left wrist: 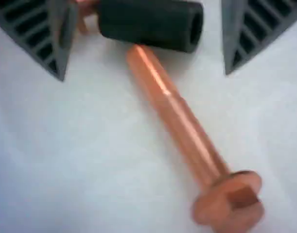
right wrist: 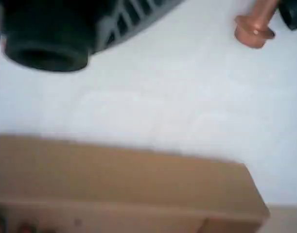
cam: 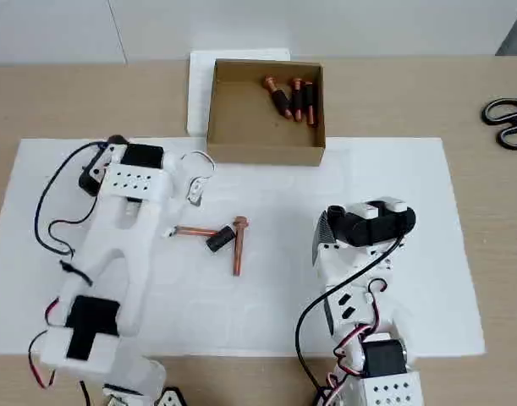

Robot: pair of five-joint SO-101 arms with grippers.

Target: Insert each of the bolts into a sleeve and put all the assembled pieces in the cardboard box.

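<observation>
On the white sheet lie a black sleeve point(cam: 220, 239) and two copper bolts, one point(cam: 195, 231) pointing at the sleeve and one point(cam: 239, 249) beside it. My left gripper point(cam: 195, 184) hangs open above them. In the left wrist view its dark ribbed fingers point(left wrist: 36, 34) stand wide apart, with the sleeve point(left wrist: 150, 22) between them and a bolt point(left wrist: 182, 126) whose tip touches the sleeve. My right gripper point(cam: 323, 237) is shut on another black sleeve point(right wrist: 46, 41), facing the cardboard box point(right wrist: 124, 179). The box point(cam: 262, 154) holds three assembled pieces point(cam: 294, 97).
A white sheet point(cam: 410, 279) covers the middle of the wooden table. Scissors point(cam: 508, 123) lie at the far right edge. A white card point(cam: 200, 85) pokes out from under the box on its left side. A bolt head point(right wrist: 254, 31) shows in the right wrist view.
</observation>
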